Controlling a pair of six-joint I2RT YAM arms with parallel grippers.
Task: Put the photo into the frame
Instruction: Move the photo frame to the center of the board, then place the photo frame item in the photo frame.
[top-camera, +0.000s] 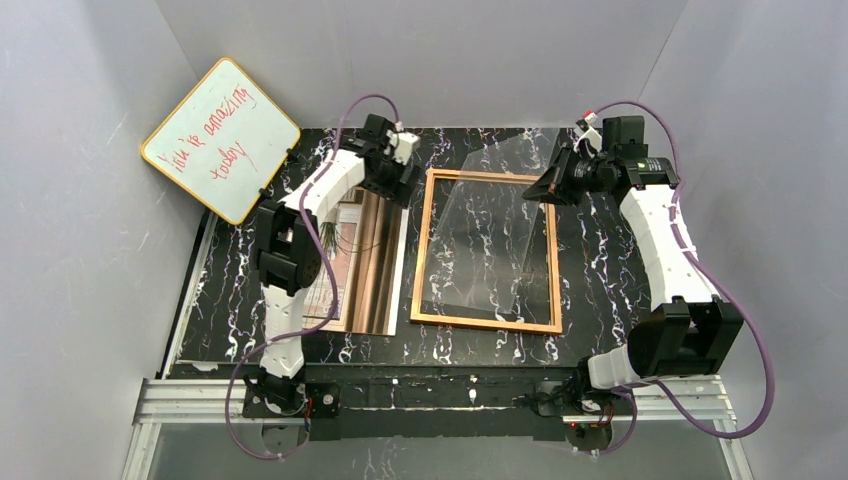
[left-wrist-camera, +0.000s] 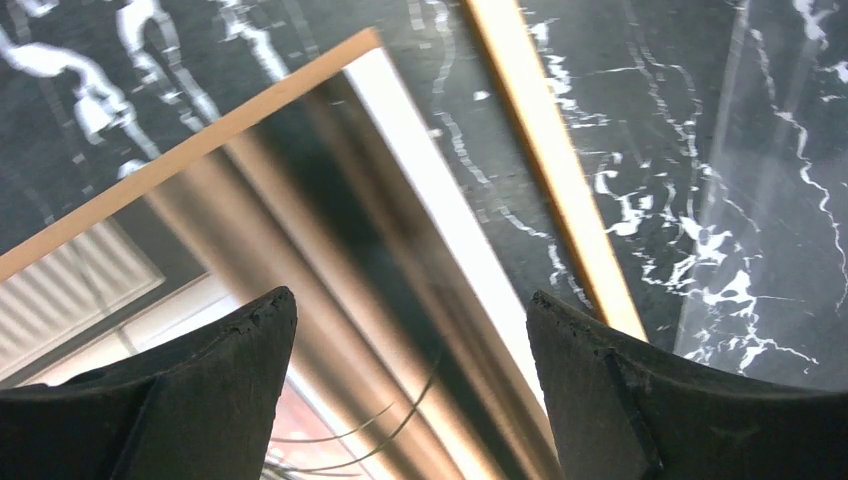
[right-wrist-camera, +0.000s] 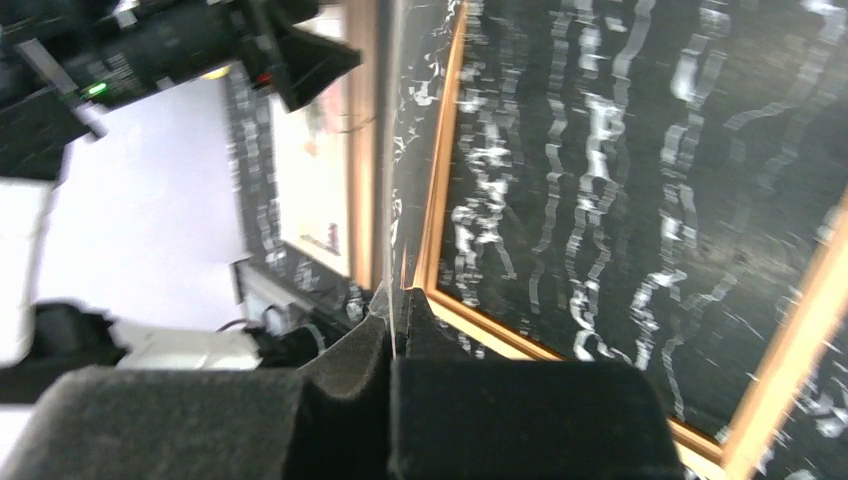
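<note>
The orange-brown frame (top-camera: 421, 250) lies flat mid-table with the marble showing through its opening. Its clear pane (top-camera: 495, 200) leans up out of it, lifted at the far right corner, where my right gripper (top-camera: 548, 185) is shut on it. In the right wrist view the pane (right-wrist-camera: 390, 150) runs edge-on between the closed pads of that gripper (right-wrist-camera: 393, 305). The photo (top-camera: 375, 270), with brown curtains and thin dark leaves, rests on a brown board left of the frame. My left gripper (top-camera: 405, 165) hovers open over the photo's far end (left-wrist-camera: 330, 250), touching nothing (left-wrist-camera: 410, 320).
A yellow-edged whiteboard (top-camera: 220, 140) with red writing leans against the back left wall. Grey walls close in the black marble table (top-camera: 600, 290) on three sides. The frame's left rail (left-wrist-camera: 550, 170) runs just right of the photo's white border.
</note>
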